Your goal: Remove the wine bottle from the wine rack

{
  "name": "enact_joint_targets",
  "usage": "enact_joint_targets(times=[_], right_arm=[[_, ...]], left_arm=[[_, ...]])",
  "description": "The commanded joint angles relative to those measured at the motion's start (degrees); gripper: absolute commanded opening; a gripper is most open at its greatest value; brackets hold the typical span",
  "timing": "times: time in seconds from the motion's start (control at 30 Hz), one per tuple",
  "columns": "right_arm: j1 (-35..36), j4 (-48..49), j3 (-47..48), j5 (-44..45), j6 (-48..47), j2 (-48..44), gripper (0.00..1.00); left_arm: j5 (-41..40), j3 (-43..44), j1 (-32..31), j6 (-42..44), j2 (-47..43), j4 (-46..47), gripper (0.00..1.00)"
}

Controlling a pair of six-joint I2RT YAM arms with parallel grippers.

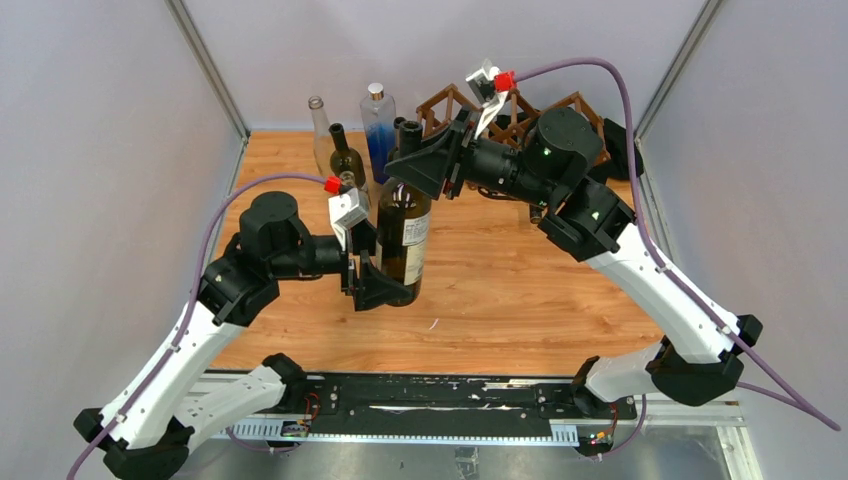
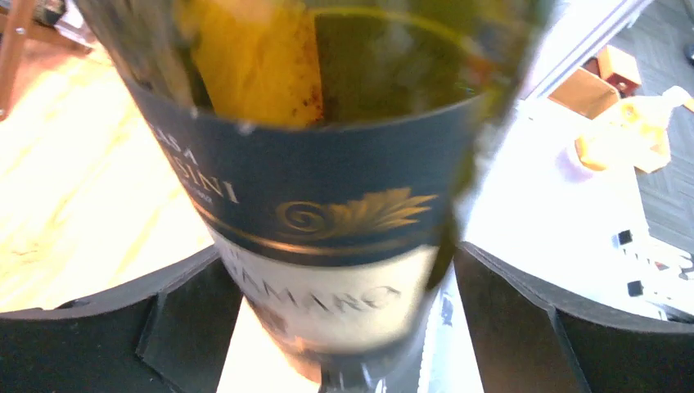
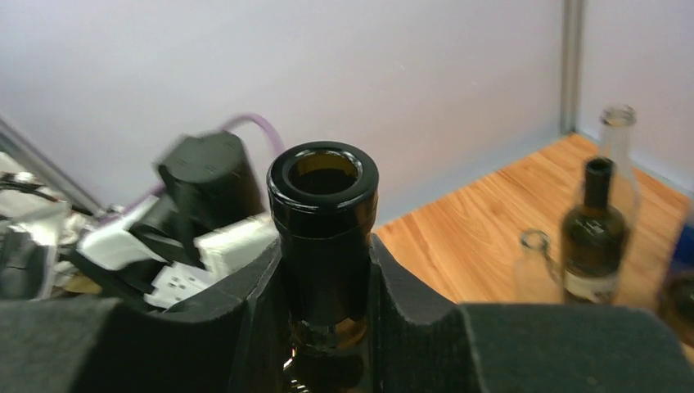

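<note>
Pale walls box in a wooden surface (image 1: 520, 290), above which the wine bottle (image 1: 405, 235) is held upright, uncorked and seemingly empty, clear of the wine rack (image 1: 575, 105) at far right, so removal looks done. The right tool (image 3: 326, 262) is clamped on its neck. The left tool (image 2: 342, 311) brackets its base, but I cannot tell if it grips. Spare bottles (image 1: 345, 150) stand at the back left.

Bare table (image 1: 520, 290) is left open in front of and to the right of the upright wine bottle (image 1: 405, 235). Just behind it, passage is blocked by a clear bottle (image 1: 320, 130), a dark green bottle (image 1: 346, 160) and a blue-tinted bottle (image 1: 378, 130). The back right is closed off by the wine rack (image 1: 443, 100).
</note>
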Motion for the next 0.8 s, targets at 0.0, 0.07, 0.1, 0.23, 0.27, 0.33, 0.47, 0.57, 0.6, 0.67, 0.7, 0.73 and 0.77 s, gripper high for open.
enact_joint_targets(times=[0.0, 0.07, 0.1, 0.23, 0.27, 0.33, 0.47, 0.57, 0.6, 0.67, 0.7, 0.73, 0.77], right_arm=[[-2.4, -5.0, 2.8, 3.8, -6.7, -0.7, 0.00], [-3.0, -6.2, 1.3, 5.8, -9.8, -1.2, 0.00], [-3.4, -6.3, -0.6, 6.4, -11.1, -1.4, 0.00], [-4.6, -6.8, -5.2, 10.4, -16.4, -1.2, 0.00], [-4.8, -6.2, -6.3, 11.0, -17.0, -0.7, 0.00], [-5.0, -3.6, -8.9, 12.0, -18.3, -0.1, 0.00], [-5.7, 5.5, -14.9, 13.6, -20.0, 1.7, 0.00], [-6.9, 13.3, -18.0, 14.6, -19.8, 4.2, 0.00], [-7.5, 16.0, -18.8, 14.7, -19.2, 5.4, 0.00], [-8.3, 21.7, -20.7, 15.7, -18.8, 7.8, 0.00], [-8.5, 25.1, -21.9, 16.7, -18.5, 9.2, 0.00], [-8.7, 28.6, -23.1, 17.5, -18.2, 10.0, 0.00], [-8.9, 32.2, -24.1, 17.9, -17.8, 11.3, 0.00]], left_arm=[[-6.7, 8.5, 0.7, 12.6, 3.3, -14.3, 1.00], [-7.5, 13.0, 2.9, 16.7, 5.4, -20.2, 1.00], [-7.5, 15.8, 4.7, 18.4, 6.3, -23.2, 1.00], [-5.0, 23.7, 14.5, 20.6, 10.3, -30.0, 1.00], [-4.4, 25.4, 16.9, 21.0, 11.6, -31.3, 1.00], [-3.5, 28.3, 21.5, 21.0, 13.1, -33.1, 1.00], [-5.1, 33.9, 28.2, 21.7, 16.1, -35.7, 1.00], [-15.7, 35.9, 29.1, 22.4, 17.4, -35.8, 1.00], [-18.8, 36.2, 29.5, 22.7, 17.7, -35.8, 1.00], [-21.1, 36.9, 30.9, 23.5, 18.2, -35.8, 1.00], [-21.3, 37.2, 31.3, 23.6, 18.1, -35.7, 1.00], [-21.3, 37.7, 31.6, 23.4, 18.1, -35.8, 1.00], [-21.0, 38.1, 31.7, 23.0, 18.1, -35.8, 1.00]])
